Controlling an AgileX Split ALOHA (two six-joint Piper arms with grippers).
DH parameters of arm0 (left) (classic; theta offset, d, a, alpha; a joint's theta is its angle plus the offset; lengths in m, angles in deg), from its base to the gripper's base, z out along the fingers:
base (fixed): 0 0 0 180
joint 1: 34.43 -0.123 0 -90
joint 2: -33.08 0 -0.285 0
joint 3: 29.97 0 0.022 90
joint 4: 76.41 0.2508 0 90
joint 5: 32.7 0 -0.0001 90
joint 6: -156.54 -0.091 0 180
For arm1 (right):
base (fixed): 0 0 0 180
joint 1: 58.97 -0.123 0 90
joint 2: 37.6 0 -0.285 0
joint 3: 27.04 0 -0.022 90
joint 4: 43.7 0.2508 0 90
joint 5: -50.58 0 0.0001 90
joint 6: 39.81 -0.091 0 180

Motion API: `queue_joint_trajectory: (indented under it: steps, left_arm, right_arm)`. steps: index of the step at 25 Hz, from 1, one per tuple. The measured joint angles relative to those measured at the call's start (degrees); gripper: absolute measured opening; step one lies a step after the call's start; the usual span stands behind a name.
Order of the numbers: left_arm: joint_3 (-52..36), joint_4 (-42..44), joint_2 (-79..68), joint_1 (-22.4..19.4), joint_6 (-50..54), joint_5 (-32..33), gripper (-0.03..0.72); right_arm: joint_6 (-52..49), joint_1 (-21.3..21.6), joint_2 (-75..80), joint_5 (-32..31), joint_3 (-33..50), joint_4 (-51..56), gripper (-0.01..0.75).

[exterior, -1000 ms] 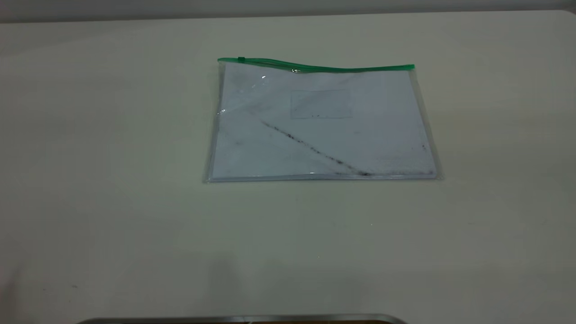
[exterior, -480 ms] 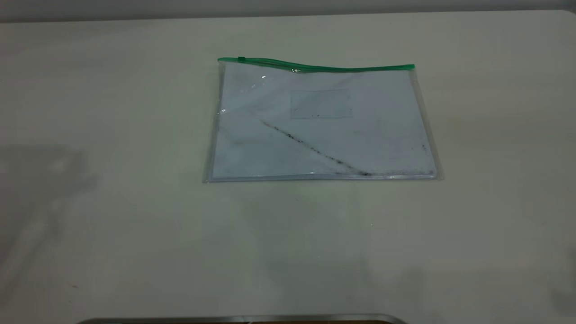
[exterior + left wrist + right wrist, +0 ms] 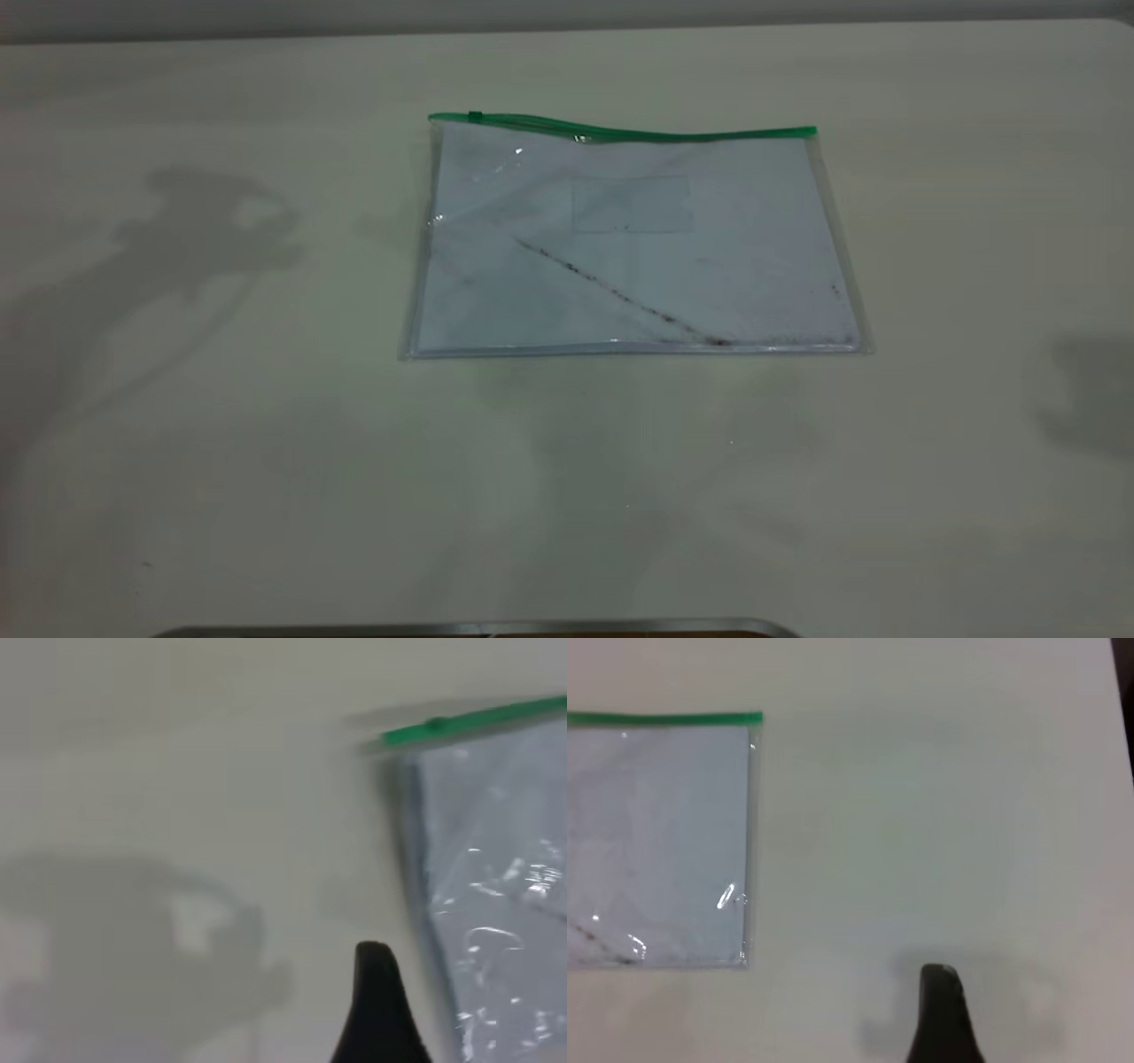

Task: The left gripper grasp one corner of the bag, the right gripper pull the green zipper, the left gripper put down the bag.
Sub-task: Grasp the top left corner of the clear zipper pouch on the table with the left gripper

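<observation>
Shadows of both arms have spread across the table (image 3: 266, 496) toward the bag (image 3: 633, 257), which lies flat at mid-table with its zipper (image 3: 620, 131) on the far edge, ready for the left gripper (image 3: 381, 1010) nearing its corner (image 3: 394, 749), finger spread unclear.

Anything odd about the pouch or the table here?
Only small things: the green zipper sags near its middle instead of lying flat, and the paper inside the bag carries a dark diagonal smudge. Nothing is spilled.
</observation>
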Motion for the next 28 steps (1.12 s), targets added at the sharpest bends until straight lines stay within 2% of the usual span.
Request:
queue_joint_trajectory:
  steps: [5,13,19,28]
  left_arm:
    - [6.3,-10.8,-10.0,0.0,-12.6,4.4,0.590]
    - [16.1,-19.1,-24.9,0.0,-24.2,9.7,0.590]
    - [21.3,-19.8,-31.9,0.4,-26.0,10.5,0.590]
    - [29.2,-22.3,-39.9,3.3,-26.1,10.6,0.590]
  right_arm:
    - [1.6,0.0,6.8,2.5,-0.6,0.0,0.578]
    - [1.8,0.0,13.1,4.8,-0.7,0.0,0.578]
    - [1.8,0.0,13.3,4.9,-0.9,0.1,0.578]
    - [1.9,0.0,13.3,4.9,-0.9,0.2,0.578]
